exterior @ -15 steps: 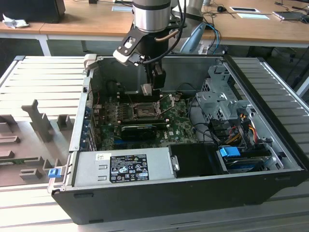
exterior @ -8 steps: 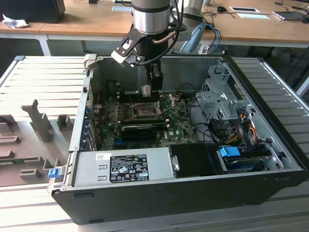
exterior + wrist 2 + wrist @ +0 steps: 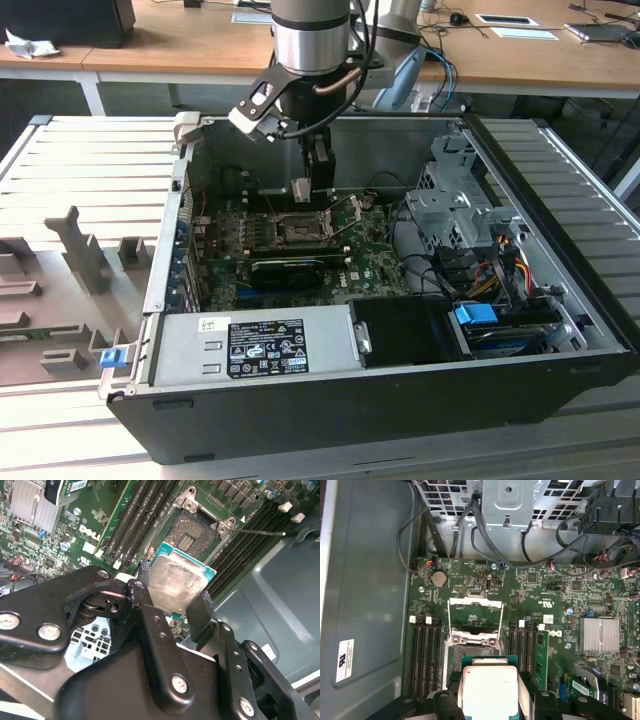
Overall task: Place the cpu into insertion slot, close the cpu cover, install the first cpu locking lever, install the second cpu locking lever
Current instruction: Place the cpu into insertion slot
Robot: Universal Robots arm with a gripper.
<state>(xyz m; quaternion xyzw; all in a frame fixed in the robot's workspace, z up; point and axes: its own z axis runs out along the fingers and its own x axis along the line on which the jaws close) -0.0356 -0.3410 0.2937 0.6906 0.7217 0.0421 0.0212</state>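
Placement is under way, and no step of the task is finished yet. The cpu (image 3: 177,582) is clamped by its edges between the fingers of the gripper (image 3: 172,597), with its pale metal face turned toward the wrist, and it appears to be held clear of the board. The insertion slot (image 3: 192,532) is seen just beyond the fingertips and below them. Its black contact field is bare, so seating is judged not yet done. In the first wrist view the cpu cover (image 3: 476,600) is found swung open on the far side of the slot from the gripper, and green board can be seen through its square hole. A thin locking lever (image 3: 260,531) is seen released, reaching out sideways from the slot. Closing the cover and setting both levers are therefore left.

The computer case (image 3: 400,400) lies open under the arm. In it are held the motherboard (image 3: 370,270) directly below the gripper, a power supply (image 3: 260,345) well apart from the gripper along the near wall, and a drive cage (image 3: 450,205) with cables off to the gripper's side, toward the exterior view's right.
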